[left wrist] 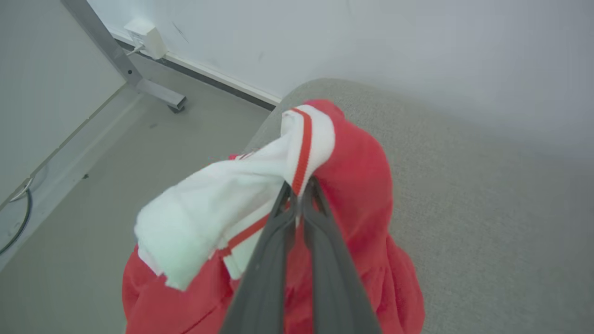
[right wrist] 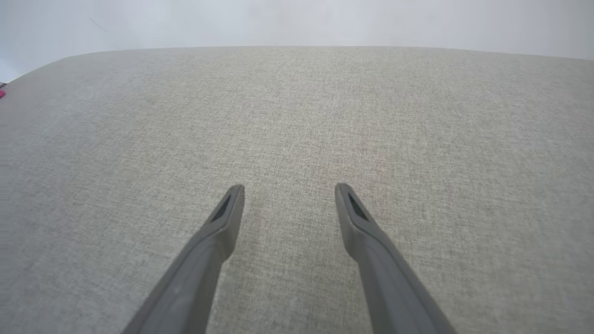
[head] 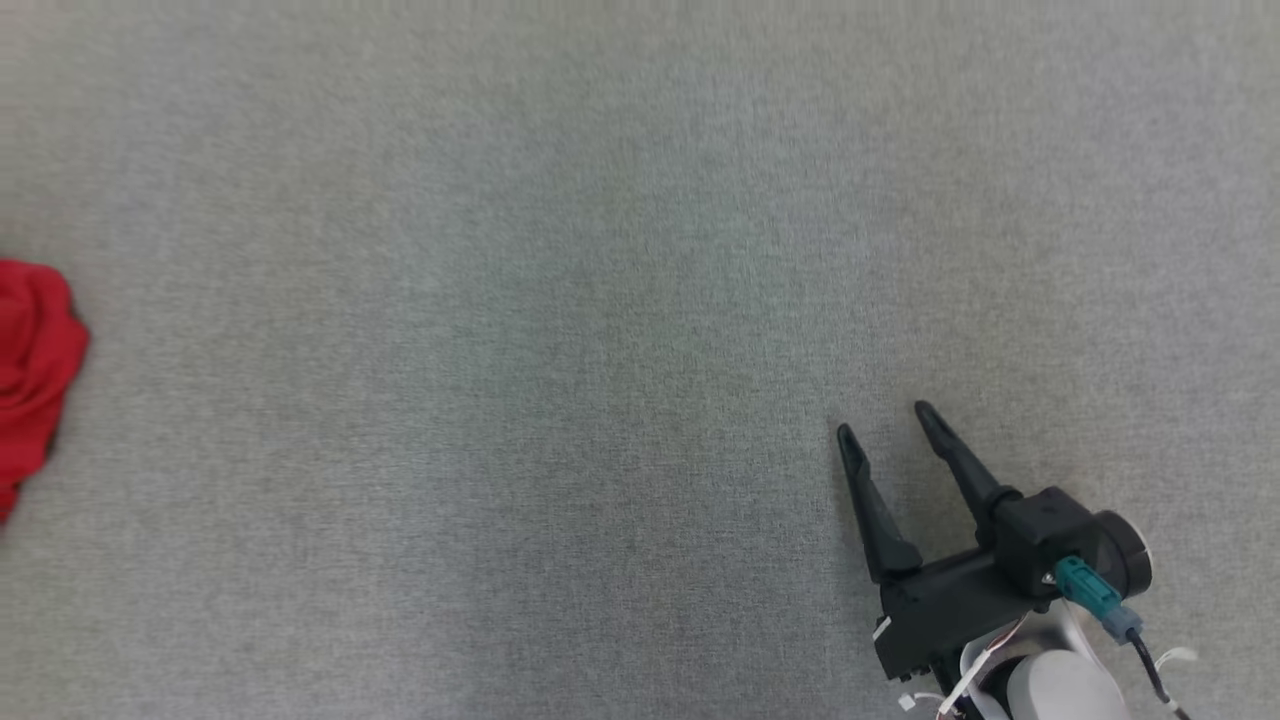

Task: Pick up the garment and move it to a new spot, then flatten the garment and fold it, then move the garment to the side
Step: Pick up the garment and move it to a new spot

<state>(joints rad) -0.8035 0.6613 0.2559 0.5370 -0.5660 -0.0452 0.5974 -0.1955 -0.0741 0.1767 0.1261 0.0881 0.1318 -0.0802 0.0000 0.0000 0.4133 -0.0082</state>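
Two dark fingers of left gripper (left wrist: 299,192) pinched tight on red cloth garment (left wrist: 362,185) with white striped trim, bunched near rounded corner of grey woven fabric surface (head: 600,300); lower folds cut off. Right gripper (head: 882,420) over same surface, spread wide, empty.

I've got my left hand (left wrist: 299,188) clamped on the garment (left wrist: 362,181) | red cloth, white red-striped trim (left wrist: 209,204) bunched left of my fingers (left wrist: 274,260) | grey tabletop (left wrist: 478,208) underneath and right | floor (left wrist: 83,208) off to the left
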